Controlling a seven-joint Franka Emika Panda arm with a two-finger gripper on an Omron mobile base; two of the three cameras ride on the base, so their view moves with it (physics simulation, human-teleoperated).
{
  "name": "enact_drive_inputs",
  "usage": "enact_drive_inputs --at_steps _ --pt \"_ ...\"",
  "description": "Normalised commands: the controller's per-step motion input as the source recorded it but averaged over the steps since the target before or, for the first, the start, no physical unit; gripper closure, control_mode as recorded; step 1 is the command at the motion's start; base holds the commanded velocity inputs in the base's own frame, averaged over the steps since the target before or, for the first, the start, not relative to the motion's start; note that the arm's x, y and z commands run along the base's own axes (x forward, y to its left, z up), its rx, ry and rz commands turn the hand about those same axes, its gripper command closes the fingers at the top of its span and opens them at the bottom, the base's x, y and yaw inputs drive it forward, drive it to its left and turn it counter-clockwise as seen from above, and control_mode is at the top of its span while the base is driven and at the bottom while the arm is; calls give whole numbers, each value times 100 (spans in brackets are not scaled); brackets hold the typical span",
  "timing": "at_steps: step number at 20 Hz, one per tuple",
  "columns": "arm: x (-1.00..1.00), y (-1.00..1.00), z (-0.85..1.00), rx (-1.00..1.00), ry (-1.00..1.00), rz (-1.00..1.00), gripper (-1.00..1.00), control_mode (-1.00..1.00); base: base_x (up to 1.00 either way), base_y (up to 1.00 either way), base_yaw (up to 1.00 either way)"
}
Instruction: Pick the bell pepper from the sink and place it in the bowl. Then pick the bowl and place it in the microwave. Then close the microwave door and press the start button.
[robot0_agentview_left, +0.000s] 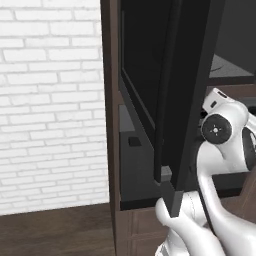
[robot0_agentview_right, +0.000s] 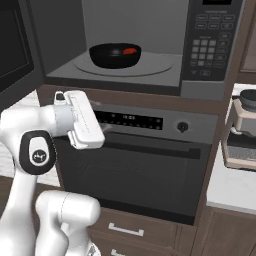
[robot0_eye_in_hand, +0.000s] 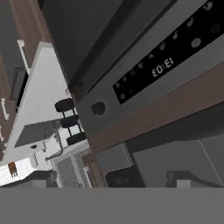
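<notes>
So, looking into the microwave (robot0_agentview_right: 150, 55) from the right base view: door swung wide open; black bowl (robot0_agentview_right: 115, 55) sitting on the round turntable (robot0_agentview_right: 150, 66) inside, a bit left of centre; red bell pepper (robot0_agentview_right: 130, 50) resting in the bowl toward its right side; keypad panel (robot0_agentview_right: 210, 42) down the right edge of the unit. In the left base view, microwave door (robot0_agentview_left: 182, 95) seen nearly edge-on, a tall dark slab standing out from the cabinet in front of the white brick wall (robot0_agentview_left: 50, 100). Below the microwave, the oven (robot0_agentview_right: 140, 165) with its display strip and one round knob (robot0_agentview_right: 182, 127). Gripper (robot0_eye_in_hand: 146, 178) released, jaws spread wide with nothing between them; dark fingertips (robot0_eye_in_hand: 122, 177) poking up at the bottom of the hand view, facing the oven's control strip and knob, just under the microwave's lower edge. Off to the right, a coffee machine (robot0_agentview_right: 241, 132) on the pale counter (robot0_agentview_right: 230, 187).
</notes>
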Motion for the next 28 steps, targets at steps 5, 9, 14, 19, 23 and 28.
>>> enact_drive_inputs --at_steps 5,9,14,19,23,28 --pt "0 15 -4 -24 0 -16 -100 -100 0 0 0" --pt "0 0 -17 -24 -8 -12 -100 -100 0 0 0" --pt "0 1 -12 -23 -12 -14 -100 -100 0 0 0" --pt "0 1 -15 -22 -14 -15 -100 -100 0 0 0" --pt "0 6 -16 -22 -15 -14 -100 -100 0 0 0" --pt "0 14 -14 -18 -15 -11 -100 -100 0 0 0"
